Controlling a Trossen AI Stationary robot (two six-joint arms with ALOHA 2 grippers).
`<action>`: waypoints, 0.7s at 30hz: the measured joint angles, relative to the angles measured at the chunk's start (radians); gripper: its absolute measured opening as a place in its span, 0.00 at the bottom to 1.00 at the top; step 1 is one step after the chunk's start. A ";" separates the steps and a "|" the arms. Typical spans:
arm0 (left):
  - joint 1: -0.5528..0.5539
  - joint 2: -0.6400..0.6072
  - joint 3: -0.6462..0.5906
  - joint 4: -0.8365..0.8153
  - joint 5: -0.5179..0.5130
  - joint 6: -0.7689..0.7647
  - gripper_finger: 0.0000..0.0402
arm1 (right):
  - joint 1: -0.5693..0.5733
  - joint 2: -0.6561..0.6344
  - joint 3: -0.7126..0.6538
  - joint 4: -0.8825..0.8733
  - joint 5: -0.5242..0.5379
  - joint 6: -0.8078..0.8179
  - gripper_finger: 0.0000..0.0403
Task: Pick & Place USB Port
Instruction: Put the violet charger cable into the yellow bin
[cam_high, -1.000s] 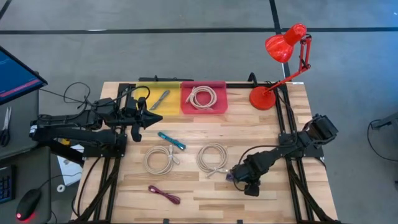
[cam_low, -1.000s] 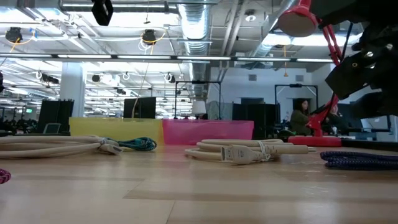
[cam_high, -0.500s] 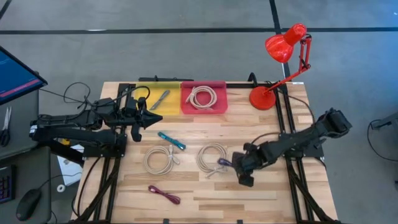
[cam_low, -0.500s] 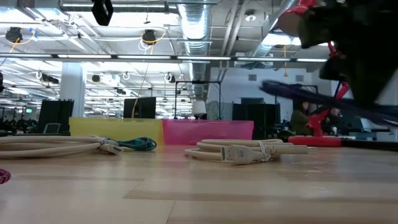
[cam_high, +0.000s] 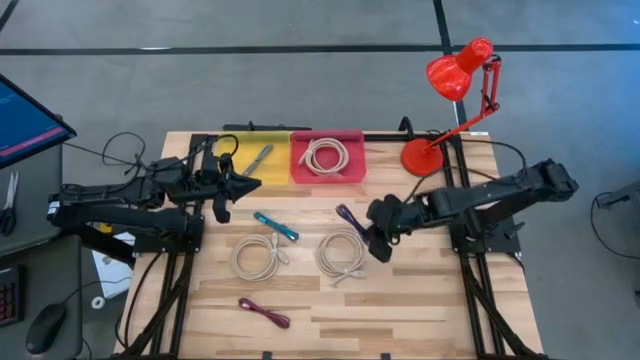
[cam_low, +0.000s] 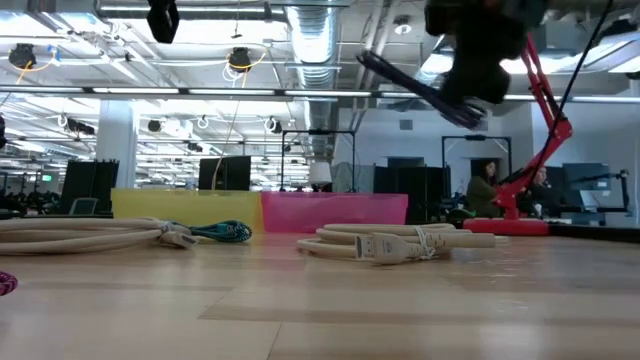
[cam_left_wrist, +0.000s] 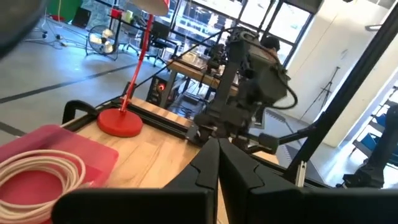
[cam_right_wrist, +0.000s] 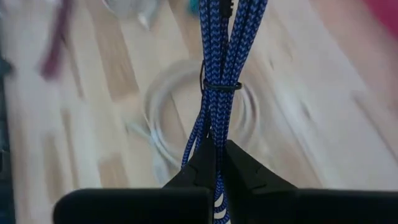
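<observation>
Cable (cam_high: 349, 216), blue, pinched in right claw (cam_high: 368, 232) above table (cam_high: 420, 290).

Blurring badly in the right wrist view: the wooden table (cam_right_wrist: 323, 81), the white coiled cable (cam_right_wrist: 186, 118) and a purple smear (cam_right_wrist: 53, 43) too soft to name. Hiding its lower end between the right gripper's (cam_right_wrist: 214, 163) fingers, and running off the frame's top: the blue braided cable (cam_right_wrist: 217, 56). Being cropped at the left edge in the low view: a purple cable (cam_low: 5, 284).
</observation>
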 joint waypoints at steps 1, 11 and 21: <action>0.000 0.001 0.000 0.001 0.000 0.000 0.03 | -0.010 -0.005 0.000 0.029 0.002 -0.009 0.00; 0.014 0.084 0.000 0.062 0.000 -0.008 0.24 | -0.099 0.057 0.180 0.106 0.046 -0.176 0.00; 0.014 0.139 0.000 0.192 0.051 -0.061 0.40 | -0.142 0.219 0.407 0.101 0.041 -0.302 0.00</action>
